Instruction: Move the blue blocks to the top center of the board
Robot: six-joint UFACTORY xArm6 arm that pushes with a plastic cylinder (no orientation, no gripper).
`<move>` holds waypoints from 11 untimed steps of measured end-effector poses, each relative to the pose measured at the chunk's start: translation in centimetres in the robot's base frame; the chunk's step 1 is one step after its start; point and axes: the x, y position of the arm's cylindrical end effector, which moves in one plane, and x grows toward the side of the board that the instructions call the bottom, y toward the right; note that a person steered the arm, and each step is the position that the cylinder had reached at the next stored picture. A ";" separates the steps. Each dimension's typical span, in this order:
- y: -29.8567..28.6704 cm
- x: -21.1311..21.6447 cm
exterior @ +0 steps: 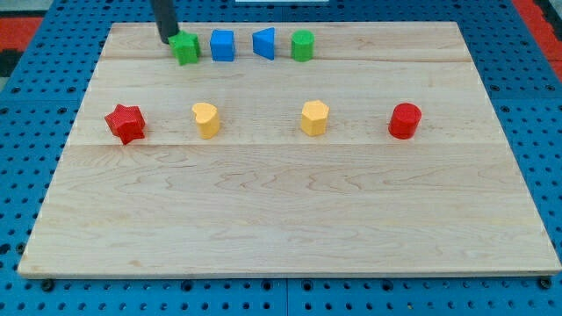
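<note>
Two blue blocks lie near the board's top edge: a blue cube (222,45) and a blue wedge-shaped block (264,42) to its right. A green star-like block (186,48) sits left of the blue cube, and a green cylinder-like block (303,45) sits right of the wedge. The four form a row. My tip (168,39) is at the view's top, touching or just beside the upper left of the green star-like block.
A second row crosses the middle of the wooden board (290,211): a red star (126,123), a yellow heart-like block (206,119), a yellow hexagonal block (314,118) and a red cylinder (405,120). Blue pegboard surrounds the board.
</note>
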 end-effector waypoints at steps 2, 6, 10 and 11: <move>1.8 3.0; 5.6 1.2; 11.0 0.6; 11.0 0.6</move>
